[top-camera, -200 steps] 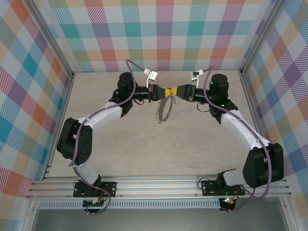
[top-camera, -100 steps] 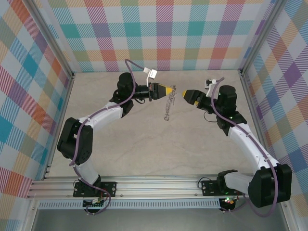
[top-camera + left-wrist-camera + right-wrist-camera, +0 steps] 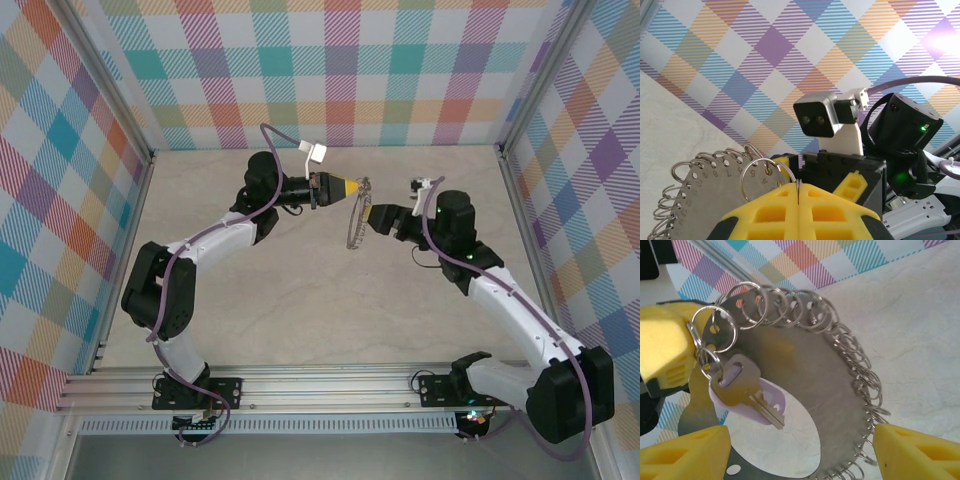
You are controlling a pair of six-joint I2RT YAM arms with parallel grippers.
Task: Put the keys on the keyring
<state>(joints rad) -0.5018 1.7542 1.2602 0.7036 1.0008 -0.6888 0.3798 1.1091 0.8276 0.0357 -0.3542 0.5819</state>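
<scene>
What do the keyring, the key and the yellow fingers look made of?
Keyring: flat grey metal with a brushed matte sheen, its rim fringed with shiny wire split rings.
Key: silvery metal with a cut blade. The lilac head cover behind it looks like plastic or rubber.
Right gripper's fingers: matte yellow, probably printed plastic, possibly foam.

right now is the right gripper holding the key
No, the right gripper is open, its jaws clear of the key.
</scene>
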